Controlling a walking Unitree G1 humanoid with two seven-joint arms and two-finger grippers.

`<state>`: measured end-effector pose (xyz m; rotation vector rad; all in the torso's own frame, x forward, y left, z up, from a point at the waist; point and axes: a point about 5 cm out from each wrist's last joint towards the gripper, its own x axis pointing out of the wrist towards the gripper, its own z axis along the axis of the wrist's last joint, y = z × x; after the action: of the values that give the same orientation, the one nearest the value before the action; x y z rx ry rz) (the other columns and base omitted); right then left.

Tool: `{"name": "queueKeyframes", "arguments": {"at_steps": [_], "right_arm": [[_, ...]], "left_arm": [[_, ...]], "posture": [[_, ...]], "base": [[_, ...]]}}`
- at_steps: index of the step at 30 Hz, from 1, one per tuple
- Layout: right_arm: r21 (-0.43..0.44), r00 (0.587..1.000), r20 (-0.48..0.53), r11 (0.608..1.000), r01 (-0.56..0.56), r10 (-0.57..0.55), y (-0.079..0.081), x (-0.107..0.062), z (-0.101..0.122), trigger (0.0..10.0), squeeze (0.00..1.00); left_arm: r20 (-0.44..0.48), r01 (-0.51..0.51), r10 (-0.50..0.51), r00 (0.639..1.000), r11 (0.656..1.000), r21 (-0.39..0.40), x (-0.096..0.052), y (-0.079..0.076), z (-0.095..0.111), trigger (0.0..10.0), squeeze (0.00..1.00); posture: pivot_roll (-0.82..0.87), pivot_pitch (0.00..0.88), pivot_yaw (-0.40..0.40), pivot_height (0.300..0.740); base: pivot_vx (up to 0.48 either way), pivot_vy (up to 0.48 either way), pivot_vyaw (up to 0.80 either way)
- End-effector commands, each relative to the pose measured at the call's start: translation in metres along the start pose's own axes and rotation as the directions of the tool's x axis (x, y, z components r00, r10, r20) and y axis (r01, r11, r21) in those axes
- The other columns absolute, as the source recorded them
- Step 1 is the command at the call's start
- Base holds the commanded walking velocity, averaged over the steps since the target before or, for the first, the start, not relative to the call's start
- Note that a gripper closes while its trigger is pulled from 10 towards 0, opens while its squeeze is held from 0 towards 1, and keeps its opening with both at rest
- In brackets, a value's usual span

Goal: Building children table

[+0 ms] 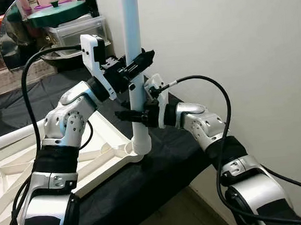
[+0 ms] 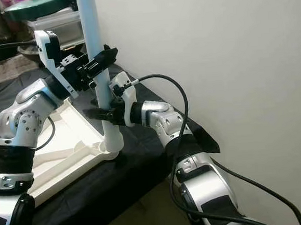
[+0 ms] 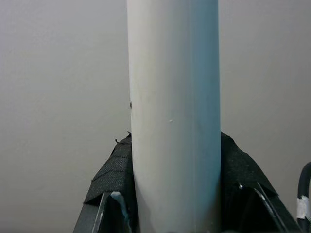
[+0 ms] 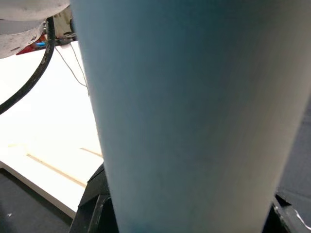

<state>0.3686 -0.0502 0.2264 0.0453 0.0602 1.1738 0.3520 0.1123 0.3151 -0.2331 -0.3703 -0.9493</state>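
A pale white-blue table leg stands upright in the corner socket of the white tabletop, which lies upside down on black cloth. My left gripper is shut on the leg at mid height, its black fingers on either side of it. My right gripper is shut on the same leg lower down, just above the socket. In the wrist views the table leg and table leg show very close between the fingers.
A plain white wall rises directly behind the leg on the right. Black cloth covers the work surface, whose front edge drops to the floor. Plastic boxes with a green lid sit at the back left.
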Motion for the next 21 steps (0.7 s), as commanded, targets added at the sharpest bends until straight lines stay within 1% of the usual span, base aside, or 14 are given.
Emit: {"name": "queueKeyframes", "arguments": {"at_steps": [1,4,5,7,8,10,12,14,15,17,18,20,21], "right_arm": [[-0.008,0.999,0.03,1.0,0.025,-0.025,-0.002,0.001,0.01,0.0,0.0],[-0.002,0.999,0.037,1.0,0.028,-0.028,-0.002,0.0,0.01,0.0,0.0],[-0.002,0.999,0.039,1.0,0.028,-0.028,-0.001,-0.001,0.009,0.0,0.0],[-0.002,0.999,0.04,1.0,0.028,-0.028,-0.001,-0.001,0.009,0.0,0.0],[-0.002,0.999,0.04,1.0,0.025,-0.025,-0.001,-0.001,0.008,0.0,0.0],[0.004,0.999,0.045,1.0,0.025,-0.025,-0.001,-0.001,0.008,0.0,0.0],[0.003,0.998,0.049,1.0,0.027,-0.027,-0.001,-0.002,0.009,0.0,0.0],[-0.002,0.998,0.053,0.999,0.037,-0.037,-0.004,-0.003,0.01,0.0,0.0],[-0.005,0.998,0.052,0.999,0.048,-0.047,-0.006,-0.005,0.011,0.0,0.0],[-0.005,0.997,0.052,0.999,0.051,-0.051,-0.007,-0.006,0.011,0.0,0.0],[-0.006,0.997,0.051,0.998,0.057,-0.057,-0.009,-0.007,0.011,0.0,0.0],[-0.006,0.997,0.051,0.998,0.057,-0.057,-0.009,-0.007,0.011,0.0,0.0],[-0.008,0.995,0.043,0.996,0.088,-0.088,-0.015,-0.014,0.009,0.0,0.0]], "left_arm": [[-0.016,0.001,-0.002,1.0,1.0,-0.019,0.002,-0.001,-0.002,10.0,0.0],[-0.025,-0.011,0.01,1.0,0.999,-0.031,0.002,0.0,-0.004,10.0,0.0],[-0.032,-0.007,0.006,0.999,1.0,-0.025,0.002,-0.001,-0.005,10.0,0.05],[-0.035,-0.003,0.002,0.999,1.0,-0.02,0.002,-0.001,-0.005,10.0,0.05],[-0.039,0.016,-0.017,0.999,1.0,-0.026,0.002,-0.003,-0.006,10.0,1.0],[-0.047,0.035,-0.036,0.998,0.999,-0.026,0.001,-0.005,-0.006,10.0,1.0],[-0.047,0.033,-0.034,0.998,0.999,-0.026,-0.001,-0.004,-0.006,10.0,1.0],[-0.053,0.009,-0.009,0.999,1.0,-0.007,-0.005,-0.002,-0.005,10.0,1.0],[-0.053,-0.017,0.018,0.998,1.0,0.019,-0.009,0.001,-0.004,10.0,1.0],[-0.05,-0.025,0.027,0.998,0.999,0.03,-0.011,0.002,-0.003,10.0,1.0],[-0.049,-0.044,0.046,0.998,0.998,0.048,-0.012,0.004,-0.002,10.0,0.0],[-0.049,-0.044,0.046,0.998,0.998,0.048,-0.012,0.004,-0.002,10.0,0.0],[-0.016,-0.084,0.085,0.996,0.995,0.052,-0.02,0.006,0.004,10.0,0.0]], "posture": [[-0.07,0.0,0.048,0.74],[-0.06,0.0,0.052,0.74],[-0.06,0.0,0.056,0.74],[-0.06,0.0,0.056,0.74],[-0.06,0.0,0.059,0.74],[-0.06,0.0,0.059,0.74],[-0.06,0.0,0.061,0.74],[-0.06,0.0,0.061,0.74],[-0.06,0.0,0.061,0.74],[-0.06,0.0,0.061,0.74],[-0.06,0.0,0.061,0.74],[-0.06,0.0,0.061,0.74],[-0.06,0.0,0.056,0.74]], "base": [[0.0,0.0,0.0],[0.0,0.0,0.0],[0.0,0.0,0.0],[0.0,0.0,0.0],[0.0,0.0,0.0],[0.0,0.0,0.0],[0.0,0.0,0.0],[0.0,0.0,0.0],[0.0,0.0,0.0],[0.0,0.0,0.0],[0.0,0.0,0.0],[0.0,0.0,0.0],[0.0,0.0,0.0]]}}
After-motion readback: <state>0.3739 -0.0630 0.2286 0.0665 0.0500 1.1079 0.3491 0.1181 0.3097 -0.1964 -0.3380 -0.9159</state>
